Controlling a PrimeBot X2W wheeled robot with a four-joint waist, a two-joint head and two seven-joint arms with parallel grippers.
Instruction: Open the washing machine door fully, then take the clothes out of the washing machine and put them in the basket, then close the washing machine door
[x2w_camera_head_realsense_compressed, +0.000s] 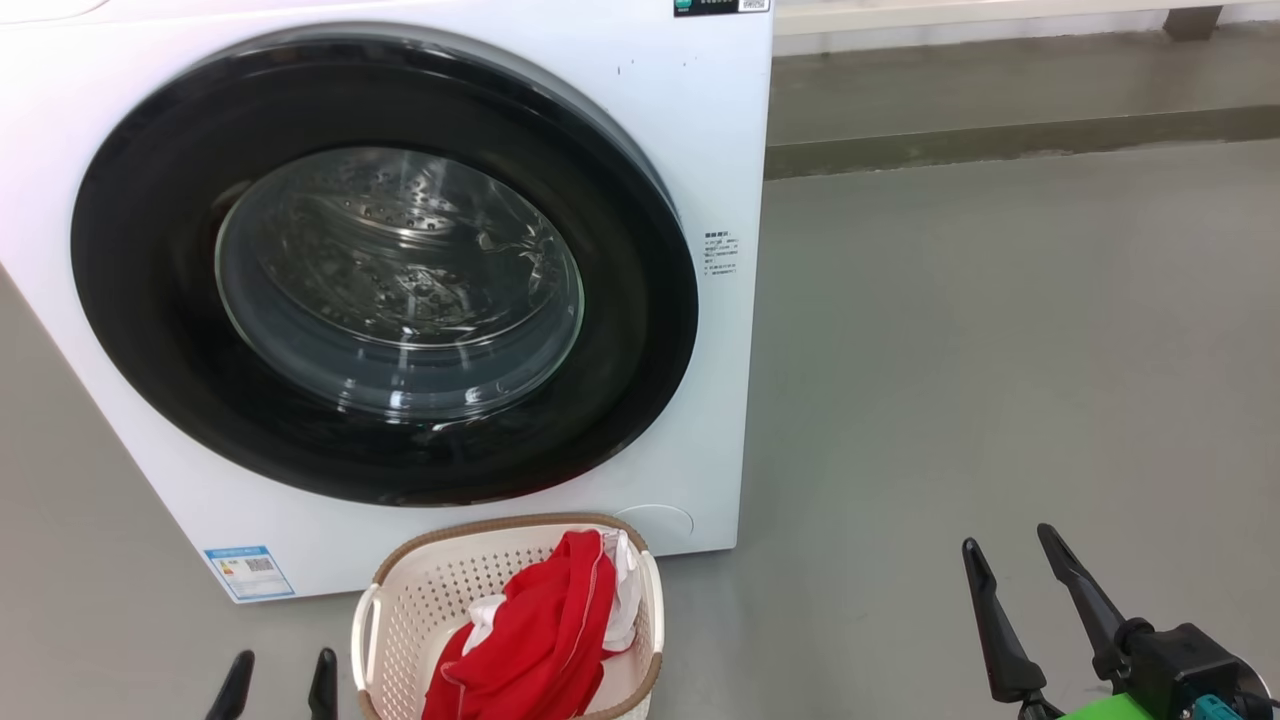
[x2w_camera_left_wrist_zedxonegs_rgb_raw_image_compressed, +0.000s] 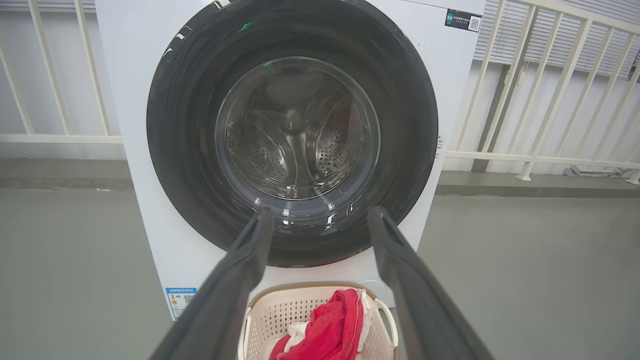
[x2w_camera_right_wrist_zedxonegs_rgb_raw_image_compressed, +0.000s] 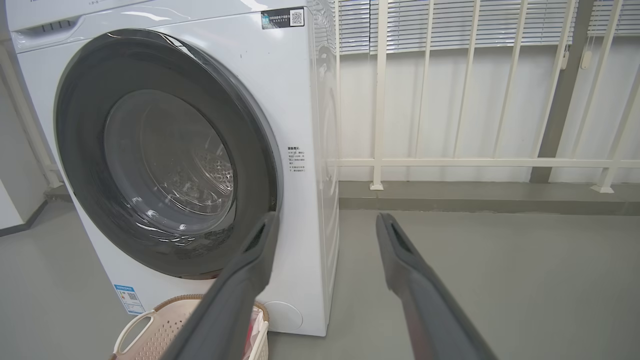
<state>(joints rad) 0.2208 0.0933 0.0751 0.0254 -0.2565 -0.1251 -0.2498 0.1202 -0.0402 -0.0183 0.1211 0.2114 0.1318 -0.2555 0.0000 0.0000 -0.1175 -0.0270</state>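
The boxy white washing machine (x2w_camera_head_realsense_compressed: 700, 150) stood with its glossy black-ringed washing machine door (x2w_camera_head_realsense_compressed: 150, 300) seemingly shut, glass bowl showing a bare steel drum. Just before it, the cream perforated basket (x2w_camera_head_realsense_compressed: 420, 590) held the soft red-and-white clothes (x2w_camera_head_realsense_compressed: 540, 640), so left tool (x2w_camera_head_realsense_compressed: 284, 655) and right tool (x2w_camera_head_realsense_compressed: 1008, 538) hung open, empty.

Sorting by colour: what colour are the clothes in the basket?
The clothes are bright red with white trim, clearest in head view.
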